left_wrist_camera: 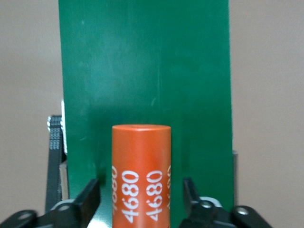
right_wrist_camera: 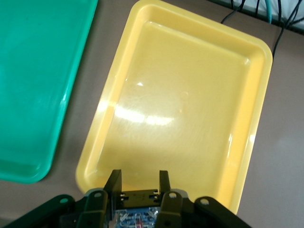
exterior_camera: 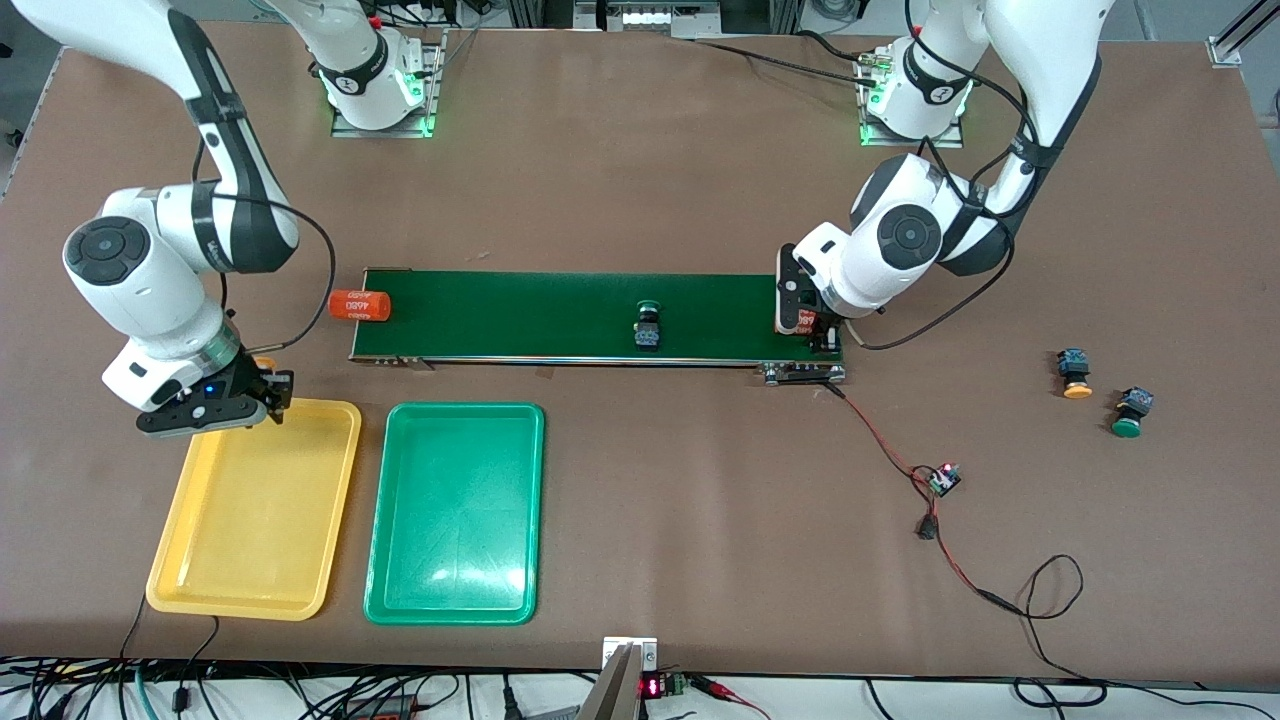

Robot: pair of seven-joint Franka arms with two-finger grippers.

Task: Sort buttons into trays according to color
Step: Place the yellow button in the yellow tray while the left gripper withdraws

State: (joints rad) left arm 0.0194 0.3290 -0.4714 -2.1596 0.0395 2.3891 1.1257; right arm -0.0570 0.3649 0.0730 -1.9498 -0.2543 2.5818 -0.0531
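My right gripper [exterior_camera: 265,385] is over the yellow tray's [exterior_camera: 255,520] corner nearest the belt, shut on a button [right_wrist_camera: 137,202] with a black-blue body; its yellow-orange cap [exterior_camera: 265,362] shows beside the fingers. The right wrist view shows that gripper [right_wrist_camera: 138,178] above the yellow tray [right_wrist_camera: 190,95], with the green tray [right_wrist_camera: 33,71] beside it. The green tray [exterior_camera: 455,520] is bare. A green button [exterior_camera: 648,325] stands mid-belt. A yellow-orange button [exterior_camera: 1075,373] and a green button [exterior_camera: 1130,412] lie at the left arm's end of the table. My left gripper [exterior_camera: 812,330] is open.
The long dark-green belt [exterior_camera: 520,315] lies between the robots and the trays. My left gripper [left_wrist_camera: 141,185] stands around an orange cylinder [left_wrist_camera: 141,171] printed 4680 at the belt's end without touching it. Another orange cylinder [exterior_camera: 358,305] lies at the belt's right-arm end. A wired circuit board [exterior_camera: 943,478] trails from the belt.
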